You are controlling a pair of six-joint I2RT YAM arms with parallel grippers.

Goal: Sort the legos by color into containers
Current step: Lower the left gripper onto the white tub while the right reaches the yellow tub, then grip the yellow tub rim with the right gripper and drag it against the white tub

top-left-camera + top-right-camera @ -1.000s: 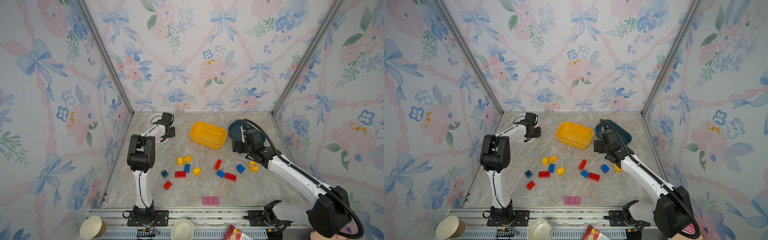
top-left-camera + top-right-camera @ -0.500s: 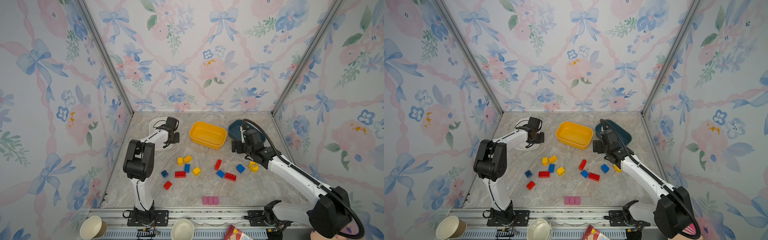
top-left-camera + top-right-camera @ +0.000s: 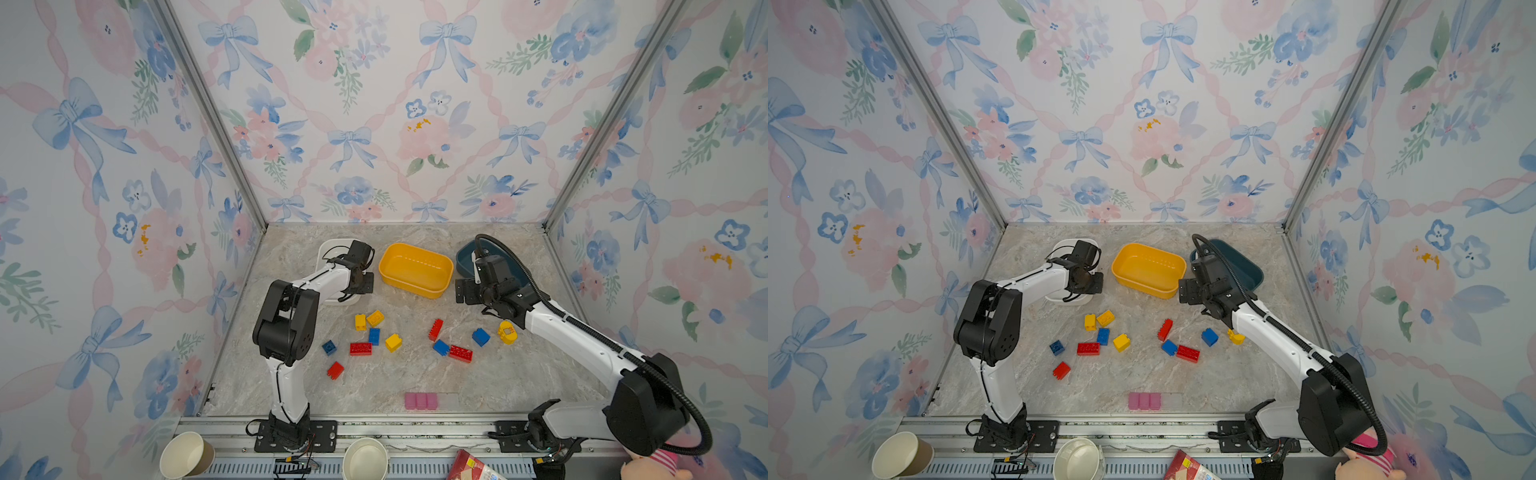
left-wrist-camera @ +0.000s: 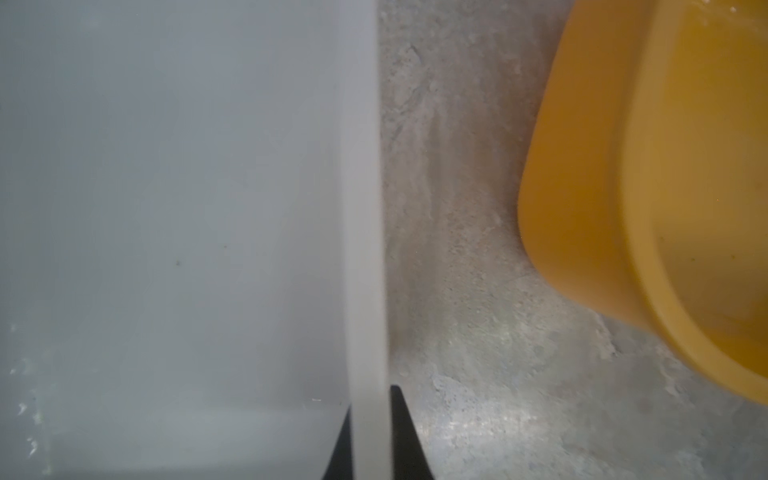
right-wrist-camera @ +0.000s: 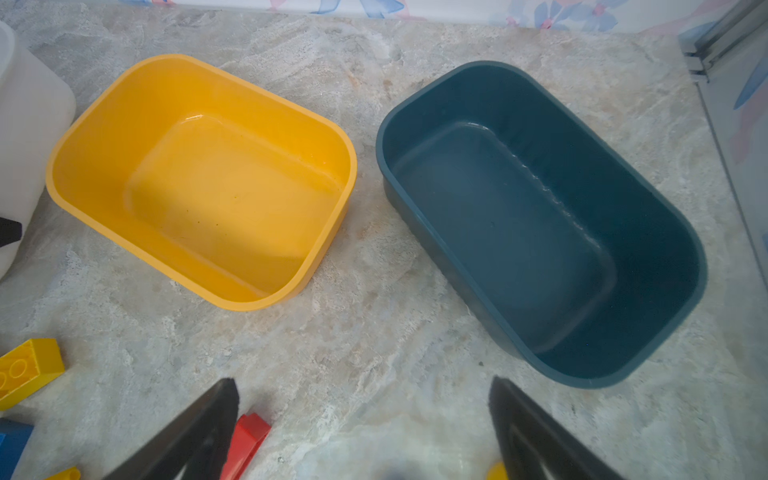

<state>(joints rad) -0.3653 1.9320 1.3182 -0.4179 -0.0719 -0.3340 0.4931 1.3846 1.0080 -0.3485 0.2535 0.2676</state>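
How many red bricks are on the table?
4. Left group: long red brick and small red brick nearest the front. Right group: slanted red brick and wide red brick. Others may be hidden.

free: bare gap between white tub (image 4: 363, 208) and yellow tub (image 4: 582, 187) | obstacle: legos (image 3: 360, 348) scattered in front of both

This is a robot test cell in a lab. The flowered walls (image 3: 374, 124) are flat printed panels, and bare aluminium posts (image 3: 208, 116) stand in the corners between them. The marble-look table (image 3: 498, 374) ends at a metal rail (image 3: 415, 430). Two white-and-black arms (image 3: 286, 374) are bolted on this rail, with their cables in the open. Toy bricks (image 3: 360, 348), a white tub (image 3: 325, 257) and two coloured tubs (image 3: 415, 270) lie on the table as props. Paper cups (image 3: 187, 455) stand outside the rail.
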